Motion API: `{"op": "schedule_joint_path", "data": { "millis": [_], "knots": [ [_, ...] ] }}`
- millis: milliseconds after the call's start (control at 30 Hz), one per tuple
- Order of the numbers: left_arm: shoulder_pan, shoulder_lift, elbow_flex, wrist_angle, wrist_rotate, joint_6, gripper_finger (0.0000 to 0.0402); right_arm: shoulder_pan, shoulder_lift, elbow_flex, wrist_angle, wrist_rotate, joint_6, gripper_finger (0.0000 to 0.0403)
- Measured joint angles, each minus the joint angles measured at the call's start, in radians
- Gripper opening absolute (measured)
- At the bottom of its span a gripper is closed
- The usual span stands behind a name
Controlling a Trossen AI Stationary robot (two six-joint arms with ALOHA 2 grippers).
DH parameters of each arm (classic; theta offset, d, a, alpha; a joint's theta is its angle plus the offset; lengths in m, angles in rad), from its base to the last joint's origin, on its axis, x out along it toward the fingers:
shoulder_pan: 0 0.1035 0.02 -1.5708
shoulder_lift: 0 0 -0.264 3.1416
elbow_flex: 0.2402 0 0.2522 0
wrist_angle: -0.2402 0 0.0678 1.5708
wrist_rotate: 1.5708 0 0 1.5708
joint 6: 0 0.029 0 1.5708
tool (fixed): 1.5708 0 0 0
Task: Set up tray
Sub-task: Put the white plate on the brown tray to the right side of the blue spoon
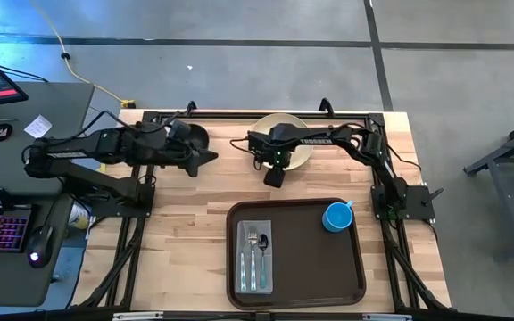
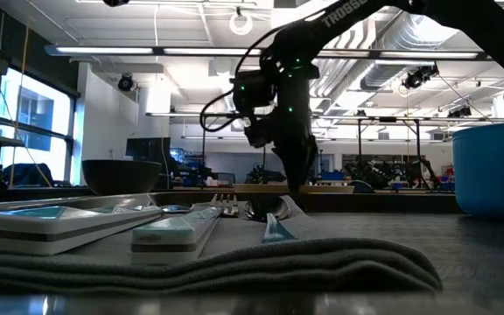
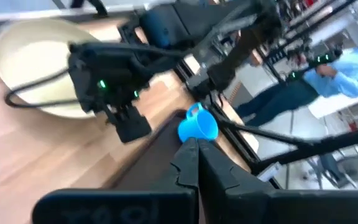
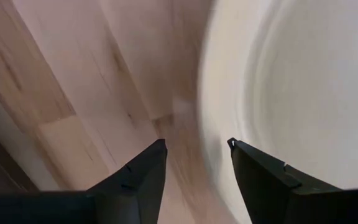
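Right arm reaching for the plate while the tray waits half laid.

The tray (image 1: 296,252) sits at six o'clock on the table, napkin (image 1: 255,257) with fork and spoon at its nine, blue cup (image 1: 335,216) at its one, the middle bare, presumably for the cream plate (image 1: 300,153) at twelve. The right gripper (image 4: 194,163) hangs spread over the plate's rim, holding nothing; the left gripper (image 3: 196,163), pinched shut and empty, waits at ten beside a dark bowl (image 1: 194,136).
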Motion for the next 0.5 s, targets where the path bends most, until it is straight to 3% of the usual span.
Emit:
{"op": "schedule_joint_path", "data": {
  "millis": [233, 500],
  "knots": [
    [0.0, 0.025, -0.001, -0.004, 0.04, -0.012, 0.0048, -0.005, 0.0, 0.004, 0.019, 0.022, -0.028, 0.0152],
    [0.0, 0.043, 0.0, 0.0, 0.064, -0.046, 0.0035, -0.006, -0.001, -0.035, 0.1, 0.024, -0.051, 0.0128]
  ]
}}
